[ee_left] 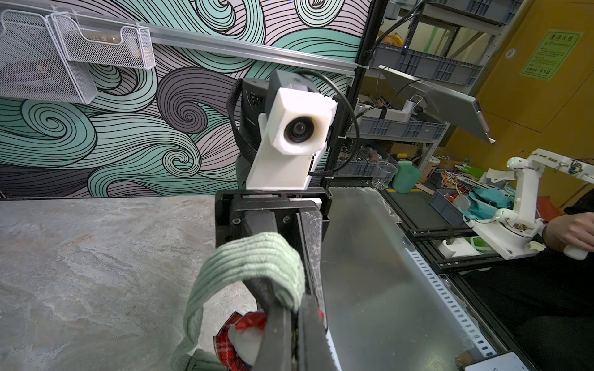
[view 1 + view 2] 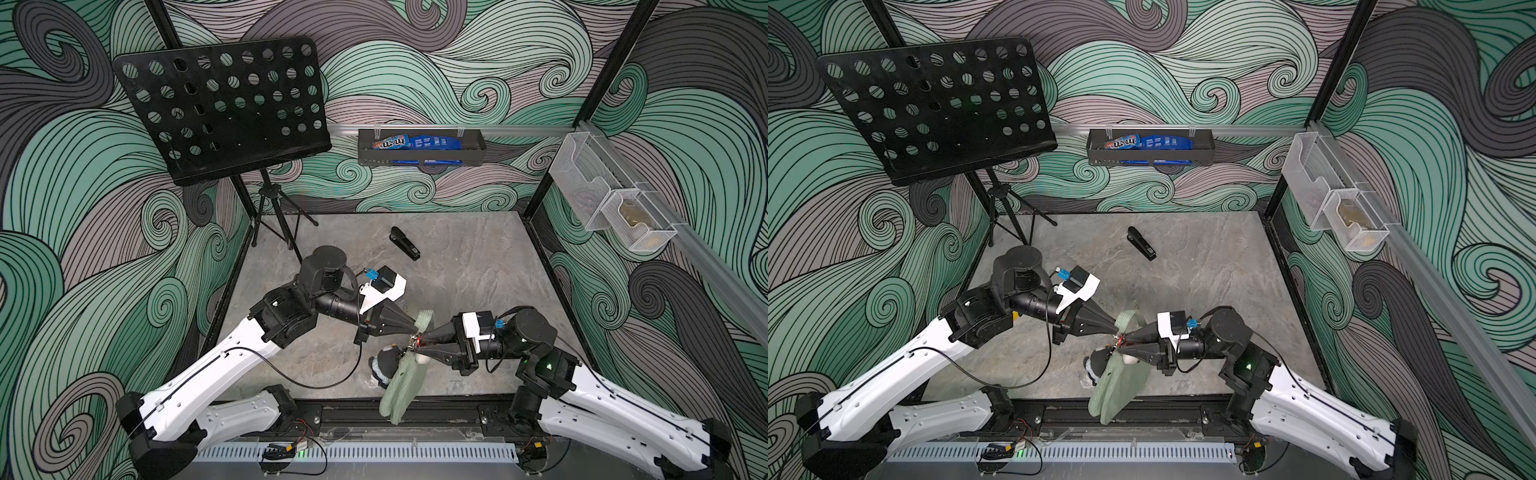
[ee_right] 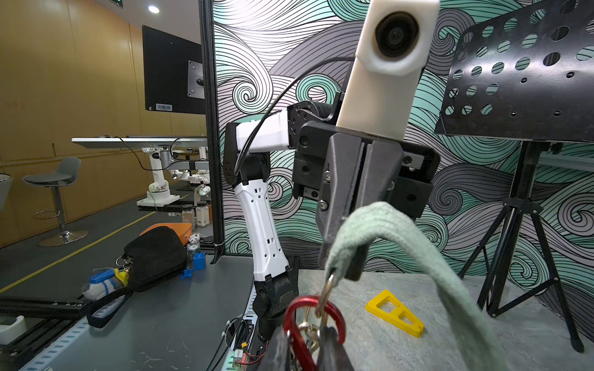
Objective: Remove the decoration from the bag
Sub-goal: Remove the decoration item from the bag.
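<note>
Near front centre, left gripper (image 2: 415, 331) is clamping bag (image 2: 401, 390) strap; right gripper (image 2: 420, 345), directly opposite, is straddling red carabiner (image 3: 289, 321), grip uncertain.

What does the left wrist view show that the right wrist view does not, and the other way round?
Only the left wrist view: the plush decoration with red plaid cloth, and the white mesh baskets on the wall. Only the right wrist view: the metal ring hooked in the red carabiner, a yellow wedge on the table, the black music stand, and the left tool shut on the strap. Both: the green strap and the grey table.
</note>
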